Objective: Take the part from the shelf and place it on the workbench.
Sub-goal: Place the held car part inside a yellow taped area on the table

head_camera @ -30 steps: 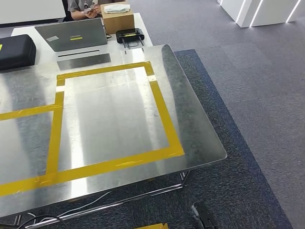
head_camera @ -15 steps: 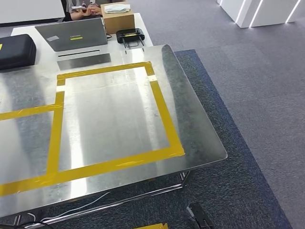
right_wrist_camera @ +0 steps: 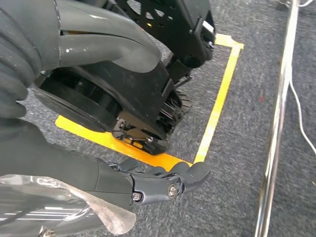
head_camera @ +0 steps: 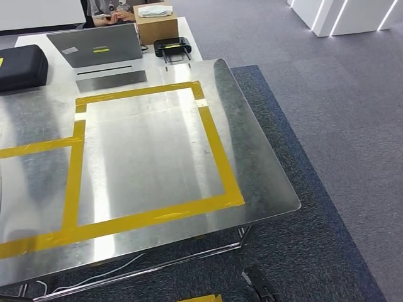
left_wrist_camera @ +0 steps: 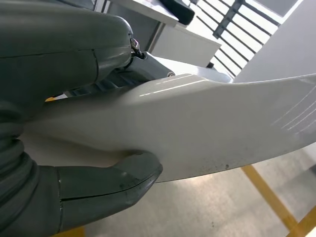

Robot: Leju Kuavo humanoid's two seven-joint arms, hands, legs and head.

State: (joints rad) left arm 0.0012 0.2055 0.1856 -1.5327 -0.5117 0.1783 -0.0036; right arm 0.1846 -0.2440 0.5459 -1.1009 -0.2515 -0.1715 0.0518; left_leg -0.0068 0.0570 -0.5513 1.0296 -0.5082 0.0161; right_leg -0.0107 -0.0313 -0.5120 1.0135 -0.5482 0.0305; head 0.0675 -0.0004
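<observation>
**Ana:** White plastic, by the look of it. The left hand point(left_wrist_camera: 48, 64) grips the part point(left_wrist_camera: 209, 133), with the thick grey thumb point(left_wrist_camera: 111, 190) pressed against one face and the rest of the hand on the opposite face.

**Ben:** What shape is the part?

**Ana:** It is a smooth, glossy, gently curved shell that widens away from the hand. It hangs over a dull pale surface point(left_wrist_camera: 201, 212) crossed by yellow tape point(left_wrist_camera: 268, 195) and does not touch it.

**Ben:** And the right hand?

**Ana:** The right hand point(right_wrist_camera: 56, 165) hangs low beside the workbench with nothing in it. Its dark fingers point(right_wrist_camera: 164, 185) are stretched out and well apart from the thumb. Under it are rough grey carpet point(right_wrist_camera: 238, 148), a yellow tape corner point(right_wrist_camera: 216, 113) on the floor and a shiny steel leg point(right_wrist_camera: 275, 128).

**Ben:** How much room is there on the workbench point(head_camera: 256, 157)?

**Ana:** Its top is brushed sheet metal with a rounded near corner and a thin edge. A square of yellow tape point(head_camera: 216, 151) marks a bare stretch at its middle, and another taped strip runs off toward its left end.

**Ben:** What lies beyond its far edge?

**Ana:** A grey laptop point(head_camera: 95, 45), a black case point(head_camera: 21, 66), a cardboard box point(head_camera: 157, 25) and a small black device point(head_camera: 172, 46) sit on a white table that butts against that edge, with a person's hands point(head_camera: 121, 16) behind them.

**Ben:** And to its right?

**Ana:** A dark blue mat point(head_camera: 304, 251) lies under that edge, with open grey floor point(head_camera: 342, 113) past it.
</observation>
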